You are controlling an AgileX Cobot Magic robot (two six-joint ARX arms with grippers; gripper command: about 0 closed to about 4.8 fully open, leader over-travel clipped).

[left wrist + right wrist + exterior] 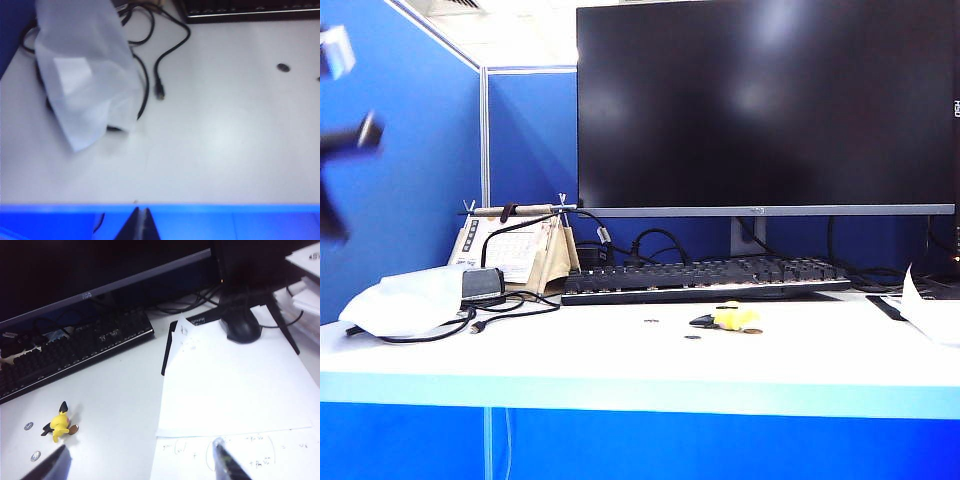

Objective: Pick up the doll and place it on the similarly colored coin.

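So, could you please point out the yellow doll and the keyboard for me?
yellow doll [60,426], right wrist view, on its yellow body.
keyboard [705,277], exterior view, on the middle rows of keys.

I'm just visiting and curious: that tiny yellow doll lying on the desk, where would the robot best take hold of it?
Probably across the yellow body of the doll, coming from above: it lies on its side on the table, so the black ears and feet stick out too thin to pinch. The open right tool hangs nearest.
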